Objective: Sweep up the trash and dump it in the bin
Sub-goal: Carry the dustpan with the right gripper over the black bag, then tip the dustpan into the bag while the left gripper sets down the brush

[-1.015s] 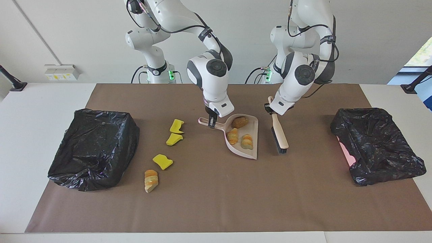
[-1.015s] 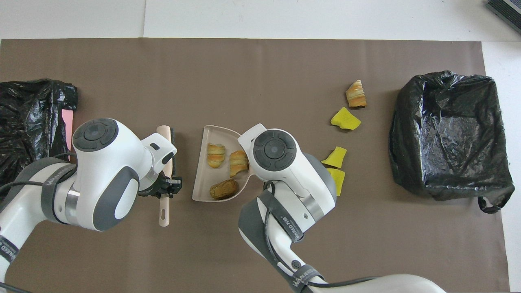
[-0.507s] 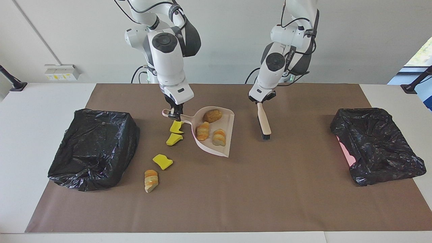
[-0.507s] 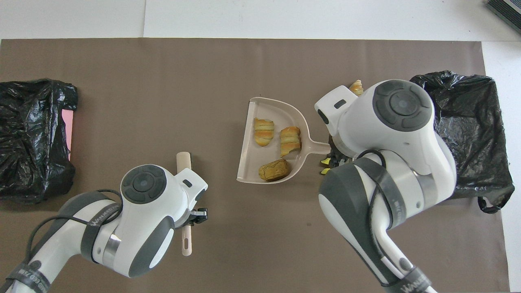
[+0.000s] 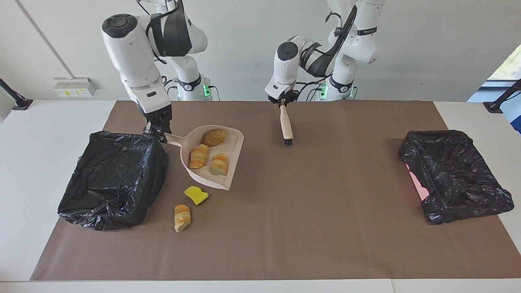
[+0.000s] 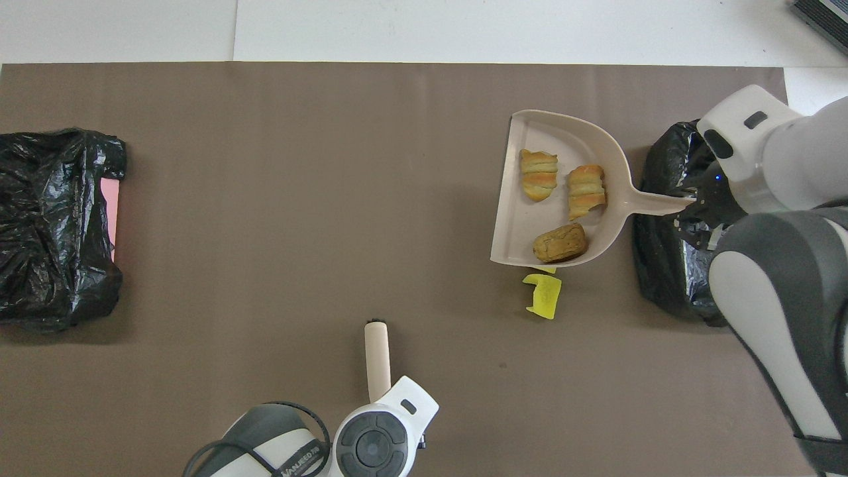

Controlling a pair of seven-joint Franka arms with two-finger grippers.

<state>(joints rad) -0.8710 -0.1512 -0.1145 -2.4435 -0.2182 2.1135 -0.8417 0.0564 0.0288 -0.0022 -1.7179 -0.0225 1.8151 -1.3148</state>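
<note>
Brown mat (image 5: pixel 285 228) covers the table. Two black-bagged bins stand on it. The bin (image 5: pixel 112 179) at my right arm's end has nothing that I can make out inside. The second bin (image 5: pixel 456 175) at my left arm's end shows a pink patch at one edge; contents not readable.

Dustpan (image 5: pixel 220 160) is up in the air, beside the first bin, with its handle over that bin's rim. Three tan bread-like pieces (image 5: pixel 198 156) lie in it. My right gripper (image 5: pixel 156 129) is clamped on the handle end, fingers closed around it.

Brush (image 5: pixel 286 125) hangs bristles down over the mat, near my end of the table. My left gripper (image 5: pixel 283 100) is closed on the top of its handle.

Loose trash on the mat: a yellow chunk (image 5: pixel 196 195) and a fourth bread piece (image 5: pixel 181 217), both near the first bin, farther from me than the dustpan.

View differences: the facing view shows those two scraps; overhead the pan covers them. Overhead shows other yellow scraps (image 6: pixel 544 295) just past the pan's nearer edge, which the pan hides in the facing view.
</note>
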